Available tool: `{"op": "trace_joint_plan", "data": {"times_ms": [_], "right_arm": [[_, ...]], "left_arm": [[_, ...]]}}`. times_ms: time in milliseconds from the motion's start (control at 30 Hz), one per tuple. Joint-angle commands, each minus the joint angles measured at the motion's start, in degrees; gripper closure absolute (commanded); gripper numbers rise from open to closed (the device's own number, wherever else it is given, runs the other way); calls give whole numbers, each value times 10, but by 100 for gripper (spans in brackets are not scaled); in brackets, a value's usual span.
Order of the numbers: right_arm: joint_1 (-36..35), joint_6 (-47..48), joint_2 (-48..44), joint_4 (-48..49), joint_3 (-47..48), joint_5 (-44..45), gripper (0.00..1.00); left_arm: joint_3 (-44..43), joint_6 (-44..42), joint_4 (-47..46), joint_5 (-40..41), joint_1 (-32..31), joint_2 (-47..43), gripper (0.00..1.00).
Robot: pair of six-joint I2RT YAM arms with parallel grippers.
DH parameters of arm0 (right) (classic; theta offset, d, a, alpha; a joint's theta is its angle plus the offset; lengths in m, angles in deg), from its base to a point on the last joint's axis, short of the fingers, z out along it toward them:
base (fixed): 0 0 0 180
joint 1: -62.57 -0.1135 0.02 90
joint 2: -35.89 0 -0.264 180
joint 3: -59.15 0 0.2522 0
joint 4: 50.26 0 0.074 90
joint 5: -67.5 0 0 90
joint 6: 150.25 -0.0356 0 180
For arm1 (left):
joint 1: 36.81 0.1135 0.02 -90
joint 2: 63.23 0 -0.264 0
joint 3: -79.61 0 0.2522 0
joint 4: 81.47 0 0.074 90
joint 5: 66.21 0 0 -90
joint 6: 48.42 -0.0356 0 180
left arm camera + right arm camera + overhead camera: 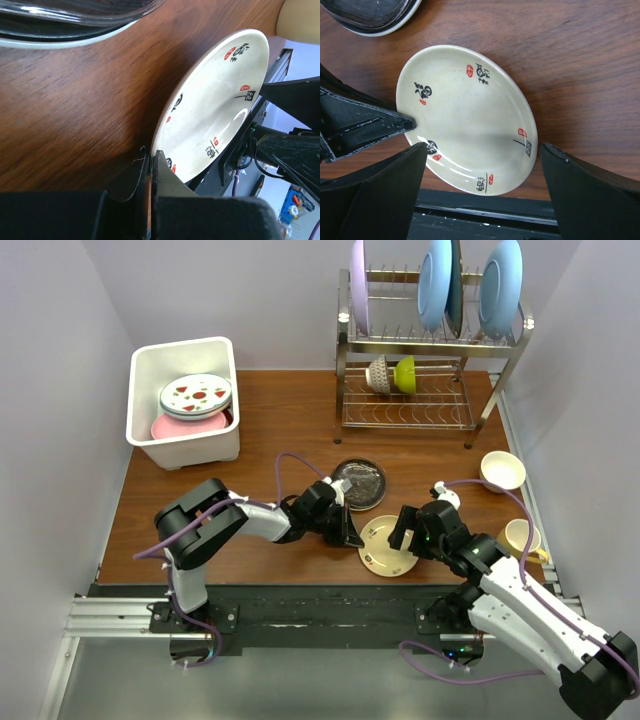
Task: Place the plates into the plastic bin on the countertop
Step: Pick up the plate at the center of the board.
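The small yellowish plate (388,545) (470,115) with black and red marks lies at the front edge of the countertop (260,440). My left gripper (350,535) (150,156) is shut on its left rim, one finger above and one below. My right gripper (405,530) (484,147) hangs open over the same plate (215,100), a finger on either side and neither touching. Just behind lies the dark glass plate (358,483) (75,20) (375,15). The white plastic bin (140,390) stands at the far left and holds the fruit-motif plate (195,395) on a pink plate (170,427).
A two-tier wire rack (430,405) at the back right holds a lilac plate (358,285), light-blue plates (500,285) and small bowls. A cream bowl (502,470) and a mug (522,537) sit to the right of my right arm. The black rail (320,595) runs along the front edge.
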Motion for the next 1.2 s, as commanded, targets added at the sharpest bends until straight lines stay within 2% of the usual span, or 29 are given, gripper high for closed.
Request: {"op": "trace_joint_plan", "data": {"times_ms": [0, 467, 567, 600, 667, 733, 767, 800, 967, 1100, 1167], "right_arm": [[3, -10, -6, 12, -4, 6, 1], [3, -13, 79, 117, -36, -23, 2], [2, -15, 76, 142, -51, -45, 9], [3, -13, 73, 148, -58, -51, 22], [3, -15, 69, 153, -61, -58, 35], [2, -15, 67, 157, -67, -63, 53], [3, -15, 67, 157, -68, -67, 58], [3, -14, 68, 158, -71, -72, 69], [2, -11, 74, 172, -80, -85, 87], [3, -10, 64, 186, -84, -99, 99], [2, -15, 50, 189, -86, -103, 100]], "left_arm": [[11, -16, 34, 17, -3, -2, 100], [-8, -66, 135, 26, -3, -64, 100], [-9, -68, 130, 22, -3, -59, 100], [-8, -67, 125, 18, -3, -53, 100], [-5, -63, 113, 7, -3, -46, 100], [3, -58, 85, -1, -2, -36, 98], [6, -56, 78, -6, -2, -33, 94], [13, -54, 61, -10, -3, -27, 92], [36, -41, -5, -35, -2, -9, 67], [59, -29, -57, -58, -3, 0, 54], [69, -20, -79, -71, -2, 2, 49]]}}
